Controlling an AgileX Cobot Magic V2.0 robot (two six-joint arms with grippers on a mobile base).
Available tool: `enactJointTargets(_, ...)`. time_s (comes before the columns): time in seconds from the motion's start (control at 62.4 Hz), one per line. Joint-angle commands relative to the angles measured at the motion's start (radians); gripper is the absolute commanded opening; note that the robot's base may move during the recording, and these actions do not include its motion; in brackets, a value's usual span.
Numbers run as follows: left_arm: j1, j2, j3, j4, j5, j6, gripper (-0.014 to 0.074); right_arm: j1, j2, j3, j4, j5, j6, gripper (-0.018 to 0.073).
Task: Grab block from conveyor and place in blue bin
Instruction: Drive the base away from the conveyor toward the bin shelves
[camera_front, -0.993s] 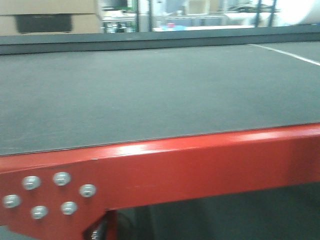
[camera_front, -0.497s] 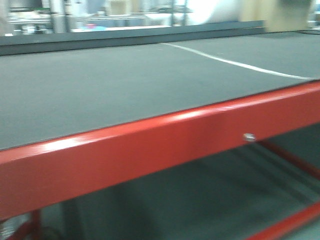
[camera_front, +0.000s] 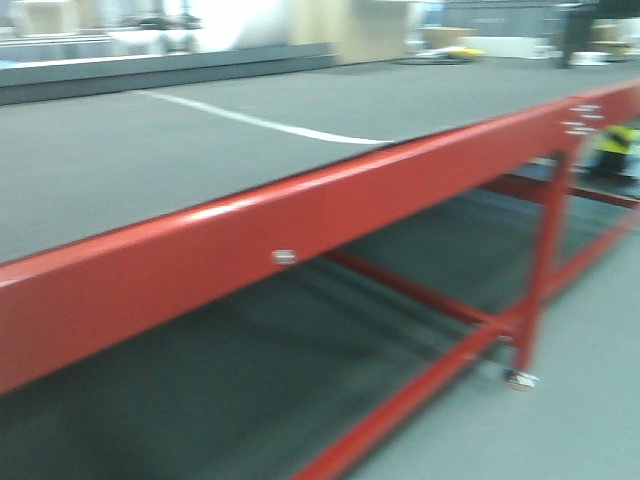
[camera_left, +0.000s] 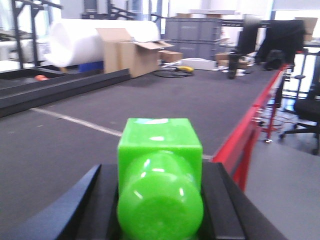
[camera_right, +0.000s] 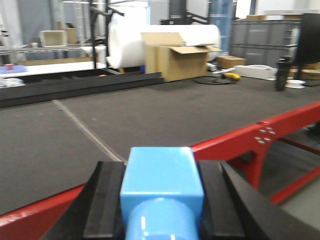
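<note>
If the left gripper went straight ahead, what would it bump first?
Probably nothing soon: the left gripper, shut on a green block, points over the open conveyor; a cardboard box stands far beyond.

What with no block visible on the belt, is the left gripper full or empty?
Full: a green block sits between the left gripper's dark fingers.

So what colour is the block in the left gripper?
The block is bright green, clearest in the left wrist view.
</note>
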Motion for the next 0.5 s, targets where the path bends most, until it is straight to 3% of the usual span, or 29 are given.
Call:
enactJointTargets(0.0, -0.006, -0.003, -0.001, 0.001, -0.019, -0.002, -0.0111, 0.002, -0.004, 0.002, -0.006, -0.019, -0.004, -0.0162)
enactJointTargets(0.481, -0.006, -0.003, -0.001, 0.001, -0.019, -0.002, -0.0111, 0.002, -0.004, 0.002, -0.006, -0.019, -0.004, -0.0162)
